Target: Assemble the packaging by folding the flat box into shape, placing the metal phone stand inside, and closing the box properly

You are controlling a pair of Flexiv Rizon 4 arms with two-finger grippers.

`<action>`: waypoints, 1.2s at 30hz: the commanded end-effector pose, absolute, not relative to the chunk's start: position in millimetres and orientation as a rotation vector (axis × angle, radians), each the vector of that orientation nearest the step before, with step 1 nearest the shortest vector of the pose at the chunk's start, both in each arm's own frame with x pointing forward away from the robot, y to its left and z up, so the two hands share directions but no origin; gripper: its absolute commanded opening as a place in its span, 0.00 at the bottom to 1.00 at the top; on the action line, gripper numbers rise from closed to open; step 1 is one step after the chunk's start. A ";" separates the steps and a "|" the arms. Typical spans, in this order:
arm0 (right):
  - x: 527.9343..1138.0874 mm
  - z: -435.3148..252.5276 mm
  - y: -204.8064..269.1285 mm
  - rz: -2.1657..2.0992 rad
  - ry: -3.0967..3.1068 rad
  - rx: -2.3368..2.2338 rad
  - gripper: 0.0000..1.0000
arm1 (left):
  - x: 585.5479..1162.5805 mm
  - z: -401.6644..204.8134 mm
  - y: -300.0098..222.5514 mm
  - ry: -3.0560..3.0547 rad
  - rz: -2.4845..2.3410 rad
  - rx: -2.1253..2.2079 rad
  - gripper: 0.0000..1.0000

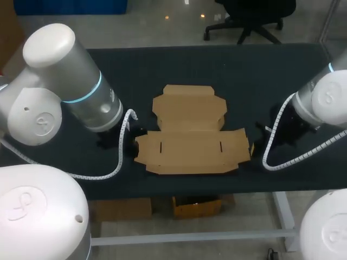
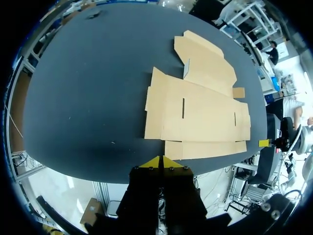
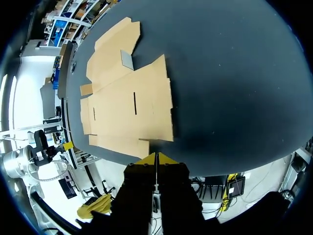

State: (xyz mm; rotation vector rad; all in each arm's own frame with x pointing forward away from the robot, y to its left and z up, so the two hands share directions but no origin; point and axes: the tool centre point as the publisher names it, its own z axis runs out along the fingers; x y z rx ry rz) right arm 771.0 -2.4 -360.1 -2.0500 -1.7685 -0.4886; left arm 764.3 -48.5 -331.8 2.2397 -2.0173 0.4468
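Observation:
The flat brown cardboard box (image 1: 190,132) lies unfolded in the middle of the dark table, with its lid panel toward the far side. My left gripper (image 2: 160,161) is shut and empty, low by the box's (image 2: 200,112) left end near the front corner. My right gripper (image 3: 156,158) is also shut and empty, by the box's (image 3: 127,107) right end. In the head view both grippers (image 1: 129,142) (image 1: 258,145) are dark shapes flanking the box. A small grey patch (image 2: 186,68) shows at a fold; I cannot tell what it is. No metal phone stand shows.
The dark table (image 1: 255,70) is bare around the box, with wide room at the far side and on both ends. Its front edge (image 1: 190,187) runs close in front of the box and both grippers.

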 end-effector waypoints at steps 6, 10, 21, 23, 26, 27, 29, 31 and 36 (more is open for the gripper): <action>766.3 -369.9 1.3 -0.523 -1.763 -2.064 0.00 | 760.6 -344.6 -44.2 -1.971 0.487 2.222 0.00; 763.4 -368.1 5.9 -0.521 -1.779 -2.071 0.00 | 759.0 -347.9 -45.5 -1.965 0.488 2.204 0.00; 757.2 -372.1 12.9 -0.522 -1.781 -2.050 0.00 | 756.3 -356.2 -45.3 -1.950 0.479 2.183 0.00; 756.9 -375.1 13.6 -0.516 -1.777 -2.050 0.00 | 756.4 -357.7 -45.2 -1.948 0.476 2.181 0.00; 756.3 -378.5 14.2 -0.512 -1.773 -2.048 0.00 | 756.7 -360.6 -45.5 -1.948 0.468 2.175 0.00; 756.0 -379.5 14.3 -0.511 -1.772 -2.048 0.00 | 756.7 -361.8 -45.8 -1.950 0.464 2.172 0.00; 755.9 -381.2 14.2 -0.512 -1.769 -2.048 0.00 | 757.1 -364.0 -46.1 -1.950 0.458 2.167 0.00; 755.9 -382.7 14.1 -0.513 -1.766 -2.047 0.00 | 757.6 -366.1 -46.0 -1.947 0.453 2.163 0.00; 755.7 -385.7 14.4 -0.513 -1.757 -2.048 0.00 | 756.9 -369.6 -45.6 -1.943 0.448 2.160 0.00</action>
